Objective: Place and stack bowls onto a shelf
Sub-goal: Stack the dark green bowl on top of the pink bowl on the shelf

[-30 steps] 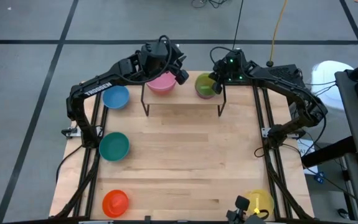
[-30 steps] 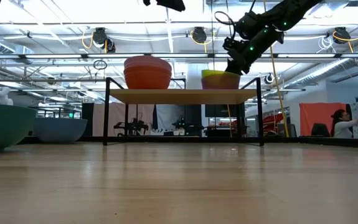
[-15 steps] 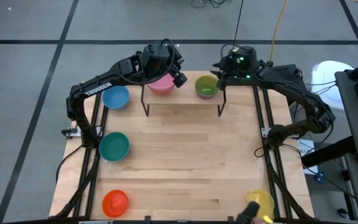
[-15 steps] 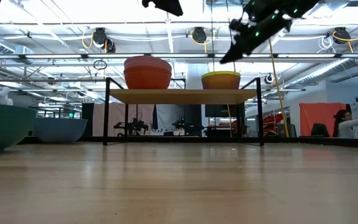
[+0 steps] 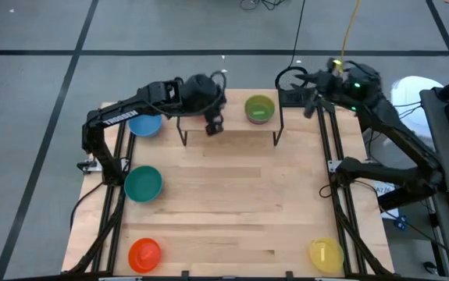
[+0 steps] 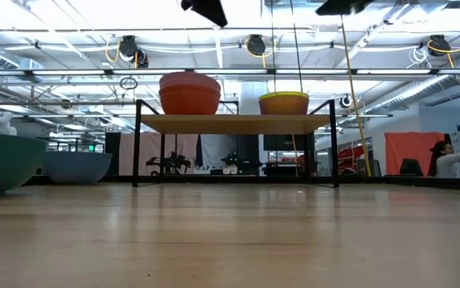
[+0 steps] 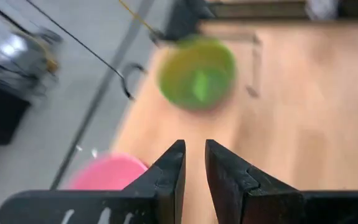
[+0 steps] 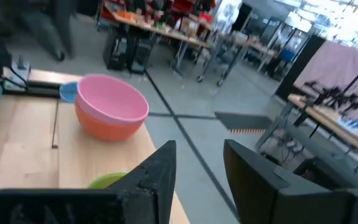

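Observation:
The shelf (image 5: pixel 240 134) stands at the table's far edge. A pink bowl (image 8: pixel 111 102) sits nested in an orange one (image 6: pixel 190 98) on its left part. A green bowl (image 5: pixel 259 109) sits nested in a purplish one on the right part. My left gripper (image 7: pixel 195 155) hovers above the shelf's left part (image 5: pixel 212 125); its fingers are a narrow gap apart with nothing between them. My right gripper (image 8: pixel 200 152) is open and empty, up high beyond the shelf's right end (image 5: pixel 308 100).
A blue bowl (image 5: pixel 144 125) sits left of the shelf, partly under my left arm. A teal bowl (image 5: pixel 143 184) lies at the table's left, an orange bowl (image 5: pixel 144 254) at the near left and a yellow bowl (image 5: pixel 326 254) at the near right. Bare wood lies between them.
My right gripper has let go of the green bowl, which has settled level in the purplish bowl on the shelf. It has risen and drawn back toward the table's far right corner. My left gripper has moved toward the near edge, over the shelf's front.

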Robot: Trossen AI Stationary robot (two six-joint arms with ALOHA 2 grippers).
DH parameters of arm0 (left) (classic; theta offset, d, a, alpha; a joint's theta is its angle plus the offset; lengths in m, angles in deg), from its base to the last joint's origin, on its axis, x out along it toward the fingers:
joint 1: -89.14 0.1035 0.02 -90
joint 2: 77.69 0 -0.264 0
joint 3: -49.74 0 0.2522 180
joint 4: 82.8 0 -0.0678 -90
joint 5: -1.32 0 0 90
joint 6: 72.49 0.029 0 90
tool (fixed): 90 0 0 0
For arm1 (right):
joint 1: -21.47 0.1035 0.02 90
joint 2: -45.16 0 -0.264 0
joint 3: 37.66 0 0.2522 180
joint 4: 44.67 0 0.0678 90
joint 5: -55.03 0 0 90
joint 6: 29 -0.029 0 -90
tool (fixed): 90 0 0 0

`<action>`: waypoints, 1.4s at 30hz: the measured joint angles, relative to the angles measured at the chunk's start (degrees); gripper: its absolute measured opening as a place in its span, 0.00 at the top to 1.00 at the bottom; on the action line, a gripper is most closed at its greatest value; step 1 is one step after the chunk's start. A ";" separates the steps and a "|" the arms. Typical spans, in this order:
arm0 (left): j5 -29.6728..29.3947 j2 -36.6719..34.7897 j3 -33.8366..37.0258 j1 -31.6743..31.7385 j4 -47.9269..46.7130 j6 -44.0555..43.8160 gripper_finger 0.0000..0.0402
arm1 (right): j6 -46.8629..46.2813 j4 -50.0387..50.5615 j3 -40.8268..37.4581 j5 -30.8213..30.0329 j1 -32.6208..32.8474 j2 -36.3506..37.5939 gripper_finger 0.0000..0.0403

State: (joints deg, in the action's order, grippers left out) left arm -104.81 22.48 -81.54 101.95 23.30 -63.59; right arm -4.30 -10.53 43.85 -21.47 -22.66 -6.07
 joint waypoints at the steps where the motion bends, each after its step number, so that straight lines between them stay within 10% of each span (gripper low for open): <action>1: 0.44 -0.05 0.00 -0.81 -2.73 -0.50 0.83 | 0.02 0.39 0.00 0.02 0.17 1.25 0.69; 16: 8.40 -0.03 0.00 -15.42 -20.37 -19.08 0.83 | -4.21 5.83 0.00 0.17 0.38 12.11 0.69; 32: 8.42 -0.03 0.02 -26.74 -29.92 -69.64 0.83 | -0.27 6.94 0.00 0.28 0.38 13.90 0.69; 42: 8.75 -0.01 0.02 -29.19 -29.88 -73.37 0.83 | 1.74 6.91 0.00 0.30 0.38 13.96 0.69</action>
State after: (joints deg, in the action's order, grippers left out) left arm -96.06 22.47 -81.51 72.76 -6.58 -136.96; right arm -2.56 -3.62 43.85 -21.17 -22.28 7.89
